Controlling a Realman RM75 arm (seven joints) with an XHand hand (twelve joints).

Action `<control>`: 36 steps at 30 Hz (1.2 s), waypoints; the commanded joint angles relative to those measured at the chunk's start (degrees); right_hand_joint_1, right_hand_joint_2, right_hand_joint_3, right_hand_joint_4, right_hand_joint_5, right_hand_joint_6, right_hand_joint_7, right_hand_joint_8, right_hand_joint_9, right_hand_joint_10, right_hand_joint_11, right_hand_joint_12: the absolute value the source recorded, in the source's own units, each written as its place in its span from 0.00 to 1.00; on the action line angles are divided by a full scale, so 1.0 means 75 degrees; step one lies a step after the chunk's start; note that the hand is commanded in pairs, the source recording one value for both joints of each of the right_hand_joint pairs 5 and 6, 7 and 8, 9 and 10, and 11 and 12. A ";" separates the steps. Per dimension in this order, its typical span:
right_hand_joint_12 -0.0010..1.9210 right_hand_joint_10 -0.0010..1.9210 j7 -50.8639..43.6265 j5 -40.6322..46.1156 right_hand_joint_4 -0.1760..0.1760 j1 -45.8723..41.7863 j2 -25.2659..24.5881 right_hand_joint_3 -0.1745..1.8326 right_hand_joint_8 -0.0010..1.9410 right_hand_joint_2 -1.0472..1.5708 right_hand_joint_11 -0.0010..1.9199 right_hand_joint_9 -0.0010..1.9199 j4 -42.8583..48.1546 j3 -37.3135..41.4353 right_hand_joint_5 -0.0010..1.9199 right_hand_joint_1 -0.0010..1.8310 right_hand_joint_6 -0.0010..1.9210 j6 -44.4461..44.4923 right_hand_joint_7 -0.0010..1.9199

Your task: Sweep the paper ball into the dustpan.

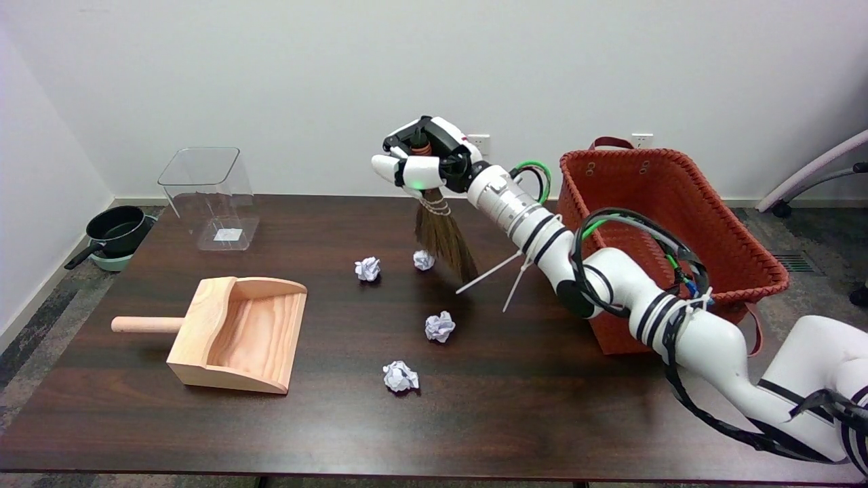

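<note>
A dark wooden tabletop (339,420) filled most of the frame, running from the lower edge up to the white wall. At the right of the frame a large red woven basket (678,203) stood on the tabletop's right end, partly behind the white right arm, which reached in from the lower right corner and stretched up toward the upper middle. Left of centre lay a pale wooden dustpan (251,335), its round handle pointing to the left edge and its open mouth facing right. Behind it, in the upper left, stood a clear plastic container (210,196); beyond the tabletop's left corner a black pan (119,227) sat on the floor. In the upper middle the right hand (424,159) had its fingers (390,168) clamped around the handle of a small brown broom (444,240), whose bristles hung down and slanted toward the lower right, their tips just above or at the tabletop; which, I could not tell. Four crumpled paper balls lay in the middle, well apart from the dustpan: one paper ball (424,259) just beside the bristles on their left, another (367,268) further left, a third (439,327) below them, and the fourth (400,376) lowest in the frame.
</note>
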 commanded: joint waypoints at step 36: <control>0.89 0.95 0.0324 -0.0702 0.50 0.0137 -0.0657 0.36 0.99 0.90 0.89 0.95 0.0689 -0.0416 1.00 0.67 1.00 0.0365 1.00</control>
